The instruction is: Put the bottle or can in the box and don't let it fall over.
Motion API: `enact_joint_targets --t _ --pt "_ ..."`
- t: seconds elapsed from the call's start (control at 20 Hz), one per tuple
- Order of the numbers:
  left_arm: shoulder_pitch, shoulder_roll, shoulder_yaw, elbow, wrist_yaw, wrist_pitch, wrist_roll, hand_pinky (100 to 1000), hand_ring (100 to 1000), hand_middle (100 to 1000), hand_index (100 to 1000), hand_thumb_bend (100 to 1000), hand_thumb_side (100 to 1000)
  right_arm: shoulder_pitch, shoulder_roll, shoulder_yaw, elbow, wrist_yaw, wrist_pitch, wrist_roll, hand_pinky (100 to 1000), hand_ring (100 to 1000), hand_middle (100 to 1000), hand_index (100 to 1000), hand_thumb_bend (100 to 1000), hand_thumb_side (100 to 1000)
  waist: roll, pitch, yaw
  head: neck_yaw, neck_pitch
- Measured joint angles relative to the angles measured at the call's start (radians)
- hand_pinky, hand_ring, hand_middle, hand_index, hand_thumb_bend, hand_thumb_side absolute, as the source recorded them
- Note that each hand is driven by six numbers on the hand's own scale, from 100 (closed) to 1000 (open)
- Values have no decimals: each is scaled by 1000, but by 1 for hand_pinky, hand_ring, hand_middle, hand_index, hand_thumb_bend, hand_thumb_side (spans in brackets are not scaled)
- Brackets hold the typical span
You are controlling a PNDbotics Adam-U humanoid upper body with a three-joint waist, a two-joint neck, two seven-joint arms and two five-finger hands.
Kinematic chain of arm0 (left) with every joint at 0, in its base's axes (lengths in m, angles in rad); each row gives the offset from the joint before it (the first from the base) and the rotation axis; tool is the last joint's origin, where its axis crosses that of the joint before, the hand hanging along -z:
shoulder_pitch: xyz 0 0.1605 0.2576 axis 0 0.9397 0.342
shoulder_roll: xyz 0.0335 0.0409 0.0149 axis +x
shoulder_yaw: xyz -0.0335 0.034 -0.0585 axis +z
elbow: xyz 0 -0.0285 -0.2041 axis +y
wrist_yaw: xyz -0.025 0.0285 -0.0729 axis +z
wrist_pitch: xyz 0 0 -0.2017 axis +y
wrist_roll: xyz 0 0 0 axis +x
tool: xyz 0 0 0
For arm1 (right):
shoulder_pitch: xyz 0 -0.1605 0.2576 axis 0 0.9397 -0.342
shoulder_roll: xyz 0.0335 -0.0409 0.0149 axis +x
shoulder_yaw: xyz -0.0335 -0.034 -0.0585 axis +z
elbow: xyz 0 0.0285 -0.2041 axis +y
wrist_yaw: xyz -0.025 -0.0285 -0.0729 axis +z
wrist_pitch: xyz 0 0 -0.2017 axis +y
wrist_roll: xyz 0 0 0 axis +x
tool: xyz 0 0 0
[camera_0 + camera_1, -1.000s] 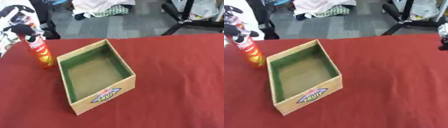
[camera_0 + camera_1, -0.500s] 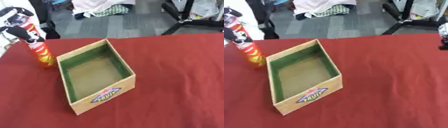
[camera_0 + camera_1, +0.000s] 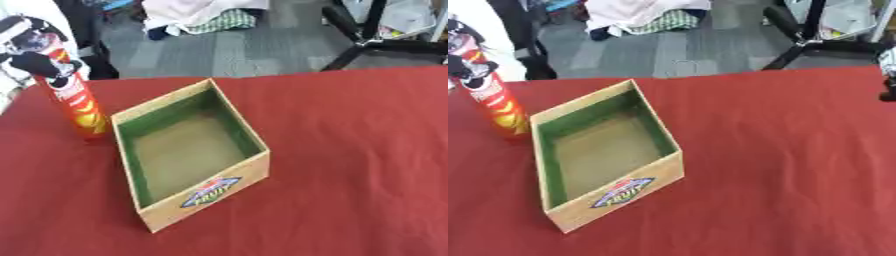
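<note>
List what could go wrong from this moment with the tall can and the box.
1. The left hand grips the red can near its top; tall and narrow, it could swing or tip when lifted.
2. The can stands close beside the box; its base might catch the near wall on the way in.

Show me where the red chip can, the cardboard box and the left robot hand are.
red chip can (image 3: 80, 107), left eye view, on its lower body below the grip.
cardboard box (image 3: 206, 190), left eye view, on the near wall by the label.
left robot hand (image 3: 45, 64), left eye view, on the black fingers curled round the can's upper part.
</note>
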Motion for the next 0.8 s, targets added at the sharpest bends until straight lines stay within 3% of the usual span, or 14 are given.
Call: enact_joint_targets --t 0.1,0.25,0.4,0.45,0.6,0.8 --pt "0 0 0 0 -15 -3 24 405 460 548 587 340 100 0 0 0 0 -1 -2 -2 543 711 756 716 291 514 0 1 -1 -1 0" --pt "3 -6 -1 0 -56 -12 77 334 337 384 405 345 100 0 0 -5 -1 -5 -3 -5 543 707 752 713 285 516 1 2 -3 -3 0" --pt "5 -12 -10 -2 -113 -40 126 283 270 296 305 339 100 0 0 -6 -4 -9 -4 -10 543 705 750 712 283 517 1 2 -4 -3 0" --pt "5 -15 -13 -5 -132 -52 137 228 203 234 219 342 100 1 0 -6 -5 -11 -5 -12 543 704 749 711 283 517 1 2 -4 -3 0" --pt "6 -22 -19 -13 -179 -94 164 148 106 147 137 356 100 1 0 -6 -6 -17 -7 -14 542 703 747 710 281 518 1 2 -6 -3 0" --pt "6 -26 -21 -18 -192 -137 167 103 100 119 117 352 100 2 0 -9 -6 -25 -8 -20 541 700 745 709 283 517 1 2 -6 -3 0"
